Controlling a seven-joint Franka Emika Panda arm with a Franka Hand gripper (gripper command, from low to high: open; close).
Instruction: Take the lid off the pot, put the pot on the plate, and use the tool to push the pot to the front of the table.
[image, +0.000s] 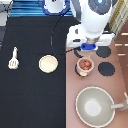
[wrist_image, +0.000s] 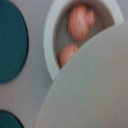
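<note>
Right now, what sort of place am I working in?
Probably a toy kitchen: a stove panel with black burners, a grey sink, and the pot. The gripper hangs above the pot.

The gripper (image: 89, 46) hangs over the stove (image: 116, 80), above and just behind the uncovered pot (image: 85, 66) with its reddish contents showing. The plate (image: 48, 63) and spatula (image: 14, 58) lie well apart from it on the desk (image: 30, 100).
</note>
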